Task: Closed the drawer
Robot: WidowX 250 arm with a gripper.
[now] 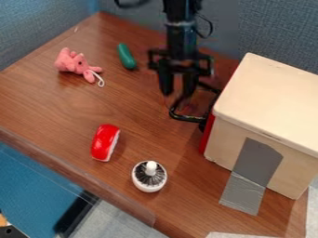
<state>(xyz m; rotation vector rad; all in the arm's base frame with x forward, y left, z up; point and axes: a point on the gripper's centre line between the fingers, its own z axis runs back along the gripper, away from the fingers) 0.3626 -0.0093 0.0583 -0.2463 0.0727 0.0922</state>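
Near the pale box [270,100], fingers [166,82] downward, apart.

Box [267,102] is cream, tape [251,172] grey. Table [68,111] is brown, wood-grained. Plush [71,62] is pink, its loop [101,81] white. Green toy [126,56] is plain. Brush [149,176]: white, dark bristles. Gripper [177,93] is black.
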